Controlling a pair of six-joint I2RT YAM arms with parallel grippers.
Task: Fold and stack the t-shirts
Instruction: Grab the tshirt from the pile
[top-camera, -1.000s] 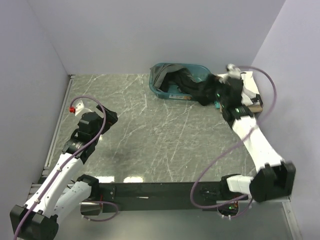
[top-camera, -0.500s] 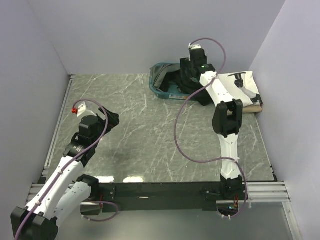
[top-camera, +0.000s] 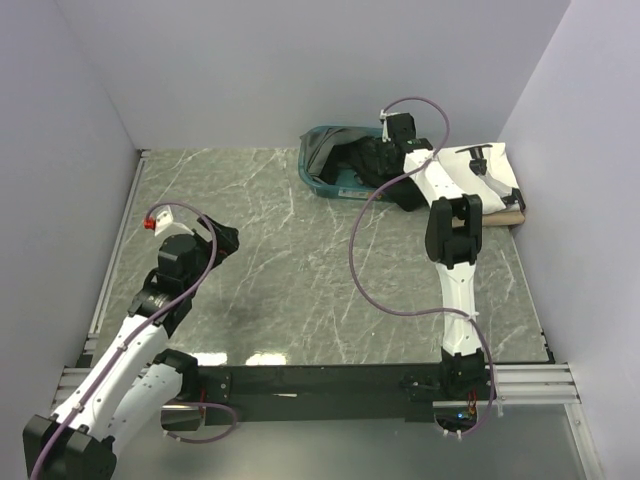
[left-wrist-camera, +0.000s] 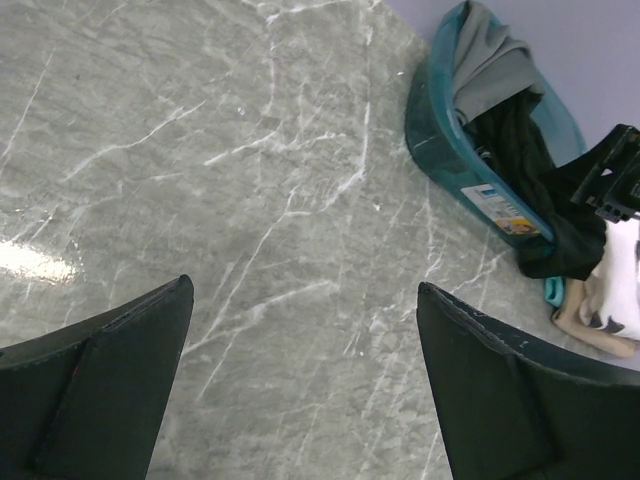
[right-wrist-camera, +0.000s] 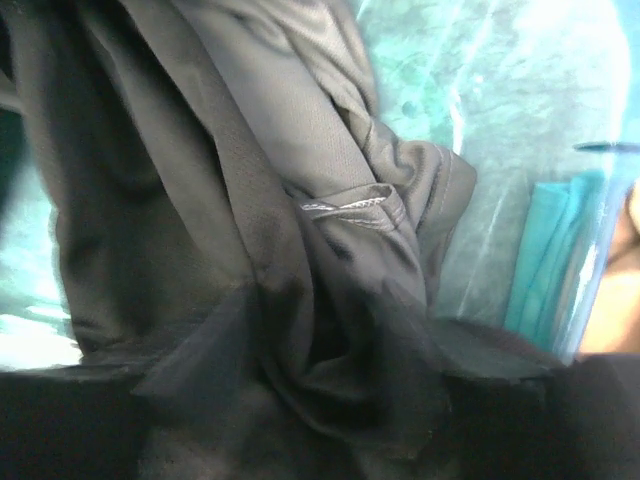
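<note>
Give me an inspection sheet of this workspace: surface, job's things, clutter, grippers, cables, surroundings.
Surface: grey marble-patterned tabletop, with things only at its far right.
Job's things: dark grey t-shirt and black t-shirt heaped in the tub, the black one spilling over its rim; white printed t-shirt lying on a tan t-shirt by the right wall.
Clutter: teal plastic tub; nothing else seen.
Grippers: left gripper open above the tabletop; right gripper down among the tub's shirts, jaws hidden.
Cables: purple cable looping free off the right arm; another arching over the left wrist.
Surroundings: plain pale walls on three sides.
</note>
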